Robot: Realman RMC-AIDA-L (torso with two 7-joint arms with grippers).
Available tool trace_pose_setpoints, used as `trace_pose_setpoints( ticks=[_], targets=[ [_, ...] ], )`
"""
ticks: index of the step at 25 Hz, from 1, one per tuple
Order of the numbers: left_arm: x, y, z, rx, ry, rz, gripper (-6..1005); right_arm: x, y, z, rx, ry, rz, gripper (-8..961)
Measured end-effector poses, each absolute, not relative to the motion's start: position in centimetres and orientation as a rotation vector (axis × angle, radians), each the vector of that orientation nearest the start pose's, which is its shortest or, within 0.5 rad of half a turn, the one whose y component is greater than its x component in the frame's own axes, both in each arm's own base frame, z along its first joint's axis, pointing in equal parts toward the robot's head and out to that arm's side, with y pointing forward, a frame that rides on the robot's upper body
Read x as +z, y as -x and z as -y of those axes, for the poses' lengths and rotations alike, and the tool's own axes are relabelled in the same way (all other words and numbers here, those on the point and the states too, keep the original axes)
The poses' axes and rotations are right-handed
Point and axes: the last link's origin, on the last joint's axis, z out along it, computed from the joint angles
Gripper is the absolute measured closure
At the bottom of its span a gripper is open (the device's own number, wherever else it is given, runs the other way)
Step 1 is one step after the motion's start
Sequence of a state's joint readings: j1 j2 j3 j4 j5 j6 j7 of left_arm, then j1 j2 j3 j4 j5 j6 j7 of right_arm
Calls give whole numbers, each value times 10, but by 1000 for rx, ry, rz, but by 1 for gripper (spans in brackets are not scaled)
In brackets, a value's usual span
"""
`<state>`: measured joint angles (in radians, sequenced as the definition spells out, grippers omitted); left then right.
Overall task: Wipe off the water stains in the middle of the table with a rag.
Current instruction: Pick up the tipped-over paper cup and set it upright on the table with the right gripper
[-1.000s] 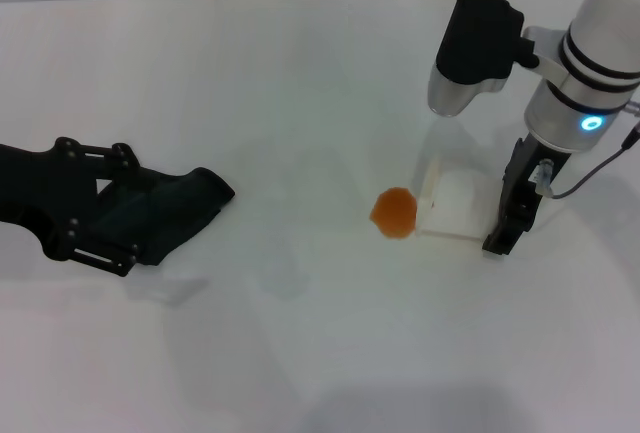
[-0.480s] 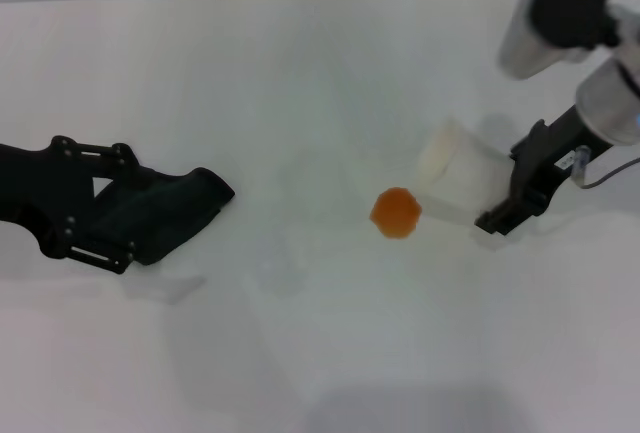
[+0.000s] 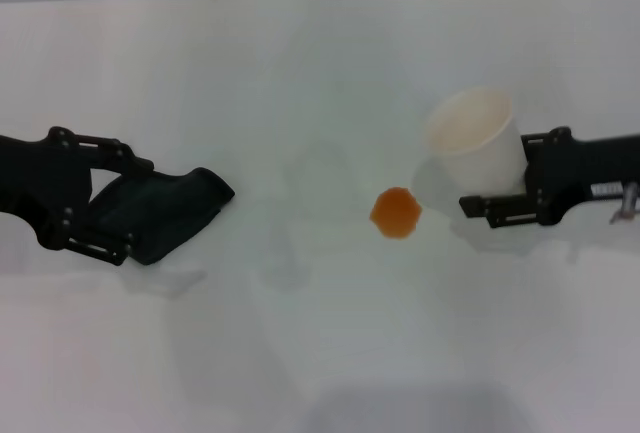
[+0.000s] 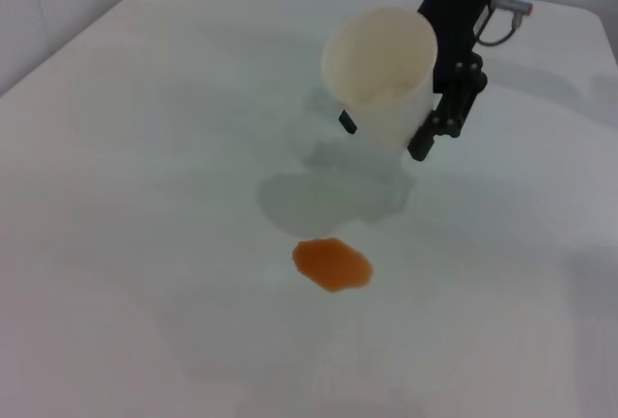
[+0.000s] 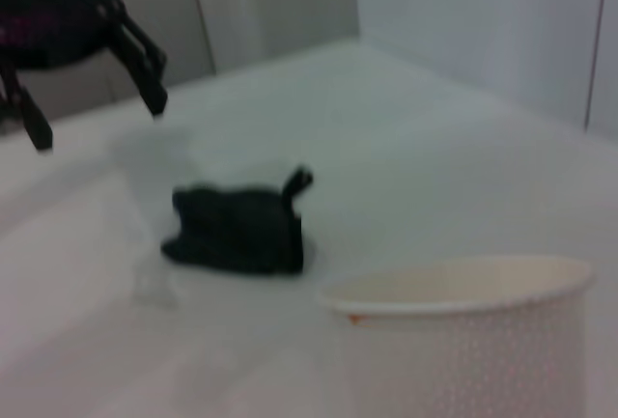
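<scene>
The water stains (image 3: 396,212) are one small orange blob in the middle of the white table (image 3: 300,353), also seen in the left wrist view (image 4: 332,264). The rag (image 3: 165,210), dark and crumpled, lies at the left; the right wrist view shows it bunched up on the table (image 5: 238,229). My left gripper (image 3: 135,211) (image 5: 97,119) hovers over the rag's left part, open, fingers apart above the cloth. My right gripper (image 3: 490,175) is at the right, shut on a white paper cup (image 3: 472,137) held upright, a short way right of the blob.
The cup (image 4: 379,83) has a faint shadow or wet sheen on the table just beside the blob. A wall seam runs along the table's far edge. Bare tabletop lies between the rag and the blob.
The right arm rose and turned, turning the cup from tipped over the blob to upright. The blob stays in place. The left gripper has barely shifted over the rag.
</scene>
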<state>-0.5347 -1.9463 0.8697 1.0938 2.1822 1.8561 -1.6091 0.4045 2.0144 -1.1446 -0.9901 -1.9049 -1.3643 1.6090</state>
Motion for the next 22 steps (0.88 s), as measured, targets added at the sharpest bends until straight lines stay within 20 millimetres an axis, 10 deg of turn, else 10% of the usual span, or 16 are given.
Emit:
trace_pose_setpoints(
  ticks=[22],
  targets=[
    [79,237,-327,-116,3029,353,108,-39,-322,-302,681,2313,-439,186]
  ],
)
